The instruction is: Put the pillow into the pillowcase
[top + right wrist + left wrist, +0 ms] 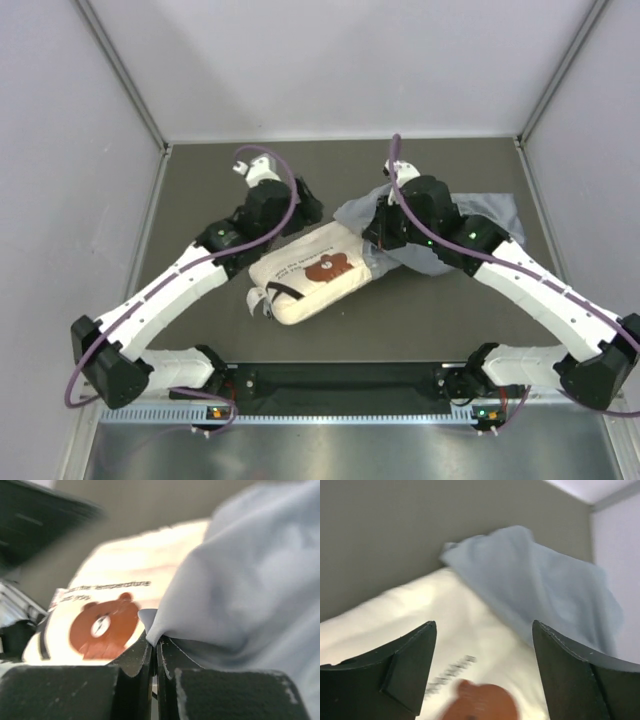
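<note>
— What's on the bench (450, 320)?

— The biggest thing is the pillowcase (487, 215), grey-blue and crumpled. It's bunched from the middle out toward the far right corner.

— And the pillow (310, 275)?

— It's about mid-bench, lying flat on a slant. One end points at the near left and the other goes up to the pillowcase. Its bear face (102, 625) and lettering are on top. The case's edge lies over the pillow's far right end, but I can't tell whether that end is inside or only covered. Most of the pillow is bare.

— The arms?

— Both reach in over it. The right gripper (154, 645) is clenched, its fingers pinching a fold of the pillowcase edge just beside the bear. The left gripper (484, 630) is released, jaws spread wide with nothing between them, hanging over the pillow's far side near the case's corner.
</note>
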Controlling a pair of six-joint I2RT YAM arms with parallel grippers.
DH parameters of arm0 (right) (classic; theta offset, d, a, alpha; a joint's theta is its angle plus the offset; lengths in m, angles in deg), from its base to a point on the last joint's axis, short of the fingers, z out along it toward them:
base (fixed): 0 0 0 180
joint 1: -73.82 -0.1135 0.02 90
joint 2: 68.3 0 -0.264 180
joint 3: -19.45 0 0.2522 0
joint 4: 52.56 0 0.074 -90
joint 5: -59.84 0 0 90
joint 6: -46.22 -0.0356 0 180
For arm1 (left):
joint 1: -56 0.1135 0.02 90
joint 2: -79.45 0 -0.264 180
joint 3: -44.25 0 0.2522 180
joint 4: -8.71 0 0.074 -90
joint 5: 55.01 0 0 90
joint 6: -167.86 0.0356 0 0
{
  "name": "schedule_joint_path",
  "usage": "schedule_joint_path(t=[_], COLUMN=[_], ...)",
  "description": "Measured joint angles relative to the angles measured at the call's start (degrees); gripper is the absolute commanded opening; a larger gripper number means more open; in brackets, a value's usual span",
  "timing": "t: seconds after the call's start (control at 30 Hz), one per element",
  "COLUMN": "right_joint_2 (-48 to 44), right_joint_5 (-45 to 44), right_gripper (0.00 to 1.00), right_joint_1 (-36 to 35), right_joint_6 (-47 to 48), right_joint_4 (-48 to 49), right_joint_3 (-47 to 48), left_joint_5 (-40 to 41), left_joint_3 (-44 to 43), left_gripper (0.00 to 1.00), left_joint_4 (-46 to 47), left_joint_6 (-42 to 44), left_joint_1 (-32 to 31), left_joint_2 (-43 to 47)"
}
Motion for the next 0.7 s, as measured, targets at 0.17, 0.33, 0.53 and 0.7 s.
schedule_joint_path(t=[0.17,0.33,0.53,0.7], right_joint_2=[2.60,5.29,6.01,6.08], right_joint_5=[1.73,2.95,3.56,3.93], right_gripper=[0.00,0.00,0.00,0.00], right_joint_1=[2.62,3.65,4.85,5.42], right_joint_6=[-0.02,-0.02,-0.02,-0.02], right_joint_4=[-0.09,0.81,2.91,3.50], right_joint_3=[-5.79,-6.14,-6.14,-6.14], left_joint_5=[-2.21,-4.04,-3.96,-2.54], left_joint_3=[-0.96,1.16,16.04,24.02], left_gripper=[0.87,0.89,0.99,0.98], left_joint_4=[-14.03,-21.44,-27.45,-31.41], left_joint_6=[3.76,4.48,-4.72,-13.70], left_joint_1=[7.04,7.39,7.39,7.39], left_joint_2=[6.01,13.81,20.81,24.44])
